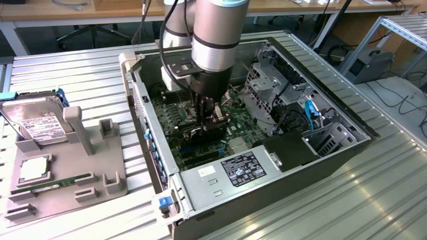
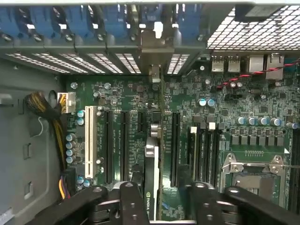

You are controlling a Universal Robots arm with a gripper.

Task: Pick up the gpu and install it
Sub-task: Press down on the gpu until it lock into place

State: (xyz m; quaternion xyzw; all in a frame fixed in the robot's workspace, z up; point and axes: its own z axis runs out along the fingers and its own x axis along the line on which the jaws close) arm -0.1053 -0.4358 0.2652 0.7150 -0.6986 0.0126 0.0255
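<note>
The gpu is a thin black card seen edge-on. It stands upright on the green motherboard along a long slot. Its silver bracket sits at the case's rear slot openings. My gripper hangs directly over the card, with one black finger close beside it and the other finger set well apart from it. The jaws stand open around the card. In the exterior view the arm reaches down into the open computer case, and the gripper is low over the motherboard.
On the exterior view's left, a grey holder carries a silver hard drive, a processor and a green memory stick. Inside the case are the power supply, a drive cage, a yellow-black cable bundle and the processor socket.
</note>
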